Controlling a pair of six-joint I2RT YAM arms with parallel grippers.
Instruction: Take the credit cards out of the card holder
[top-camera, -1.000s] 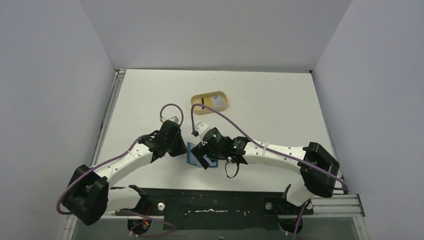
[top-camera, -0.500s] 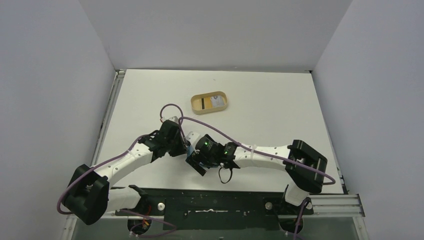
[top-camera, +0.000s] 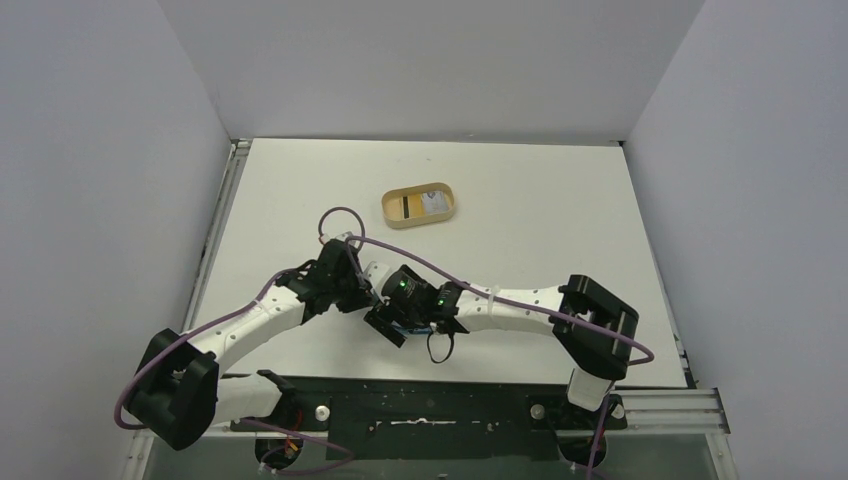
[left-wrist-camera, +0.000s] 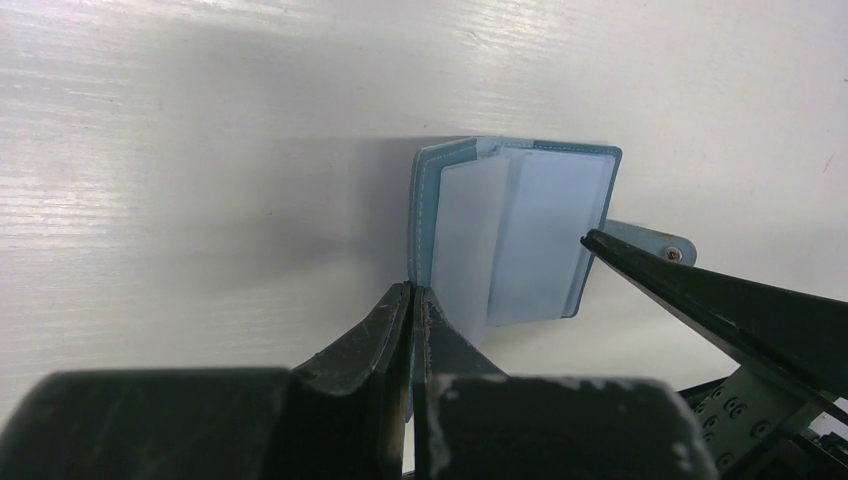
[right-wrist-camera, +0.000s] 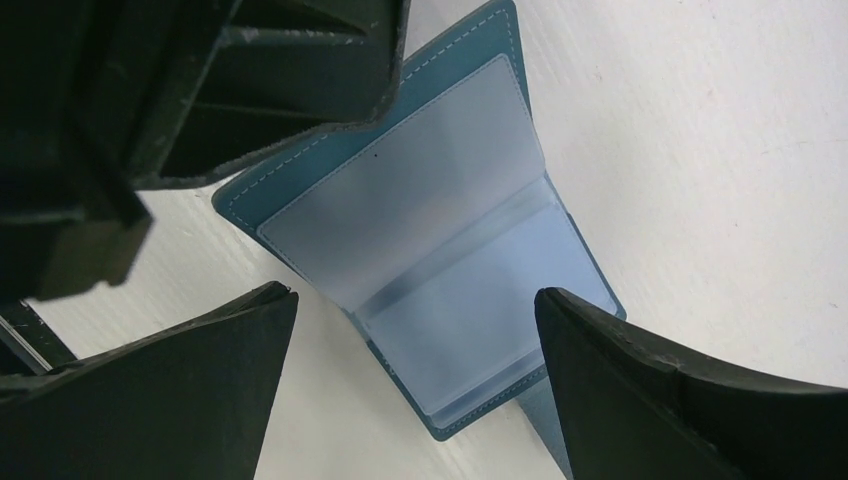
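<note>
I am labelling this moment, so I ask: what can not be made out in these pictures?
Both wrist views: whether cards remain inside the card holder; its cloudy sleeves hide them.
Top view: that holder, covered by both arms' wrists.
Top view: what lies in the tan tray; too small.

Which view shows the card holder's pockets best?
Right wrist: the card holder is spread open between the open right tool. Left wrist shows it obliquely, pinched by the left tool; top external hides it beneath the arms.

Teal card holder (right-wrist-camera: 430, 250), white stitching (right-wrist-camera: 440, 48), pale blue pockets (right-wrist-camera: 480, 300); tan tray (top-camera: 386, 208).
</note>
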